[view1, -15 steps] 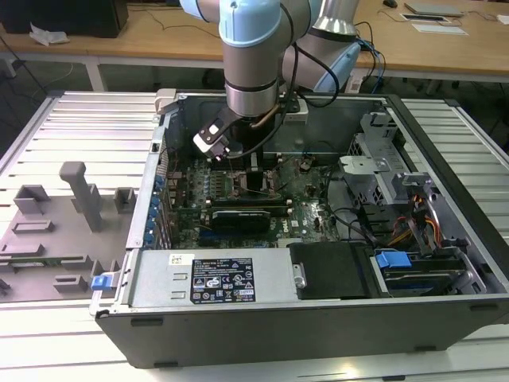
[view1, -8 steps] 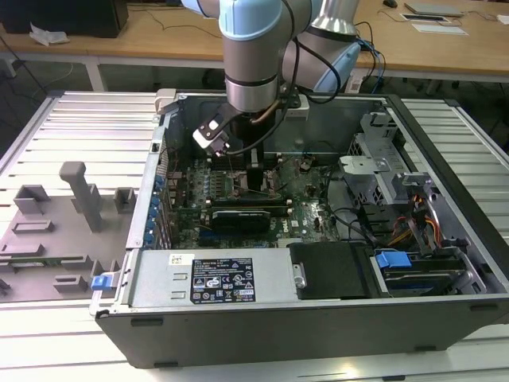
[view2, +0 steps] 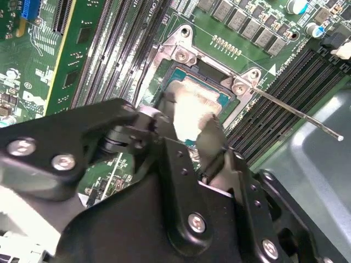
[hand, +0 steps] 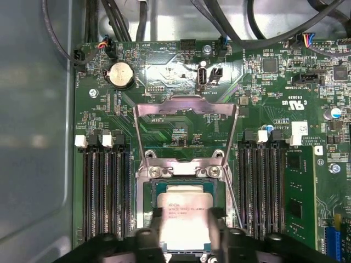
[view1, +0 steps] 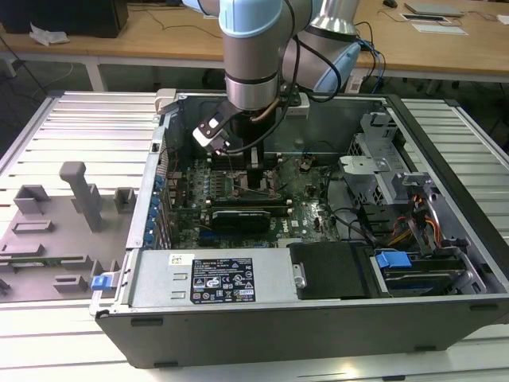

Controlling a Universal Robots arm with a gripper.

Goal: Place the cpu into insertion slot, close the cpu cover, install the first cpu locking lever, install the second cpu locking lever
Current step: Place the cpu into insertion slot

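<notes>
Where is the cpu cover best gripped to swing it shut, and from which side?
Probably the free crossbar of the cpu cover, opposite its hinge by the cpu. The frame is swung open with an empty middle, so approach from beyond that bar and pinch its thin edge.

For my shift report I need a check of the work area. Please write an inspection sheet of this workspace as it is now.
Surface: slatted metal table carrying an open computer case.
Job's things: cpu lies at the socket, seated or not cannot be told; cpu cover is open; one lever rod sticks out from the socket.
Clutter: grey fixtures on the table, at the exterior view's left.
Grippers: gripper right at the cpu.
Cables: coloured wires and black cables inside the case.
Surroundings: wooden desks behind.
</notes>
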